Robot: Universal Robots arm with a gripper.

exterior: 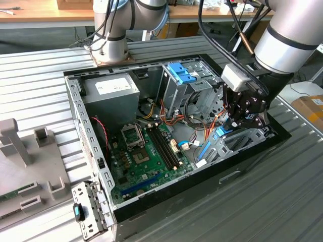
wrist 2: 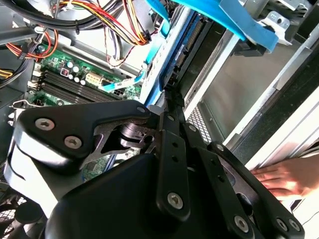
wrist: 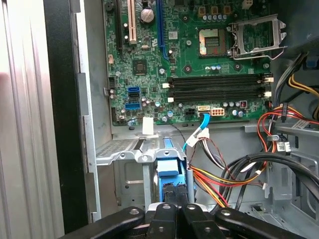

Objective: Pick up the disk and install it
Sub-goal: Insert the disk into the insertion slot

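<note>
Overall, a ribbed metal table [exterior: 282, 201] carries an open computer case [exterior: 75, 116] lying on its side. The robot arm [exterior: 287, 45] reaches down into the case from the exterior view's right. Inside lie a green circuit board [exterior: 146, 156] and a grey power box [exterior: 112, 91], with a tall metal cage [exterior: 194, 93] between the box and the arm. The disk [wrist 2: 160, 50] stands on edge, tilted, in the drive bay at the case's corner on the exterior view's right, beside the circuit board, its blue rails showing. The gripper [wrist 2: 169, 94] sits right at the disk's edge, fingers drawn narrow and shut. In the second wrist view, a person's hand [wrist 2: 286, 177] rests just outside the case wall.
</note>
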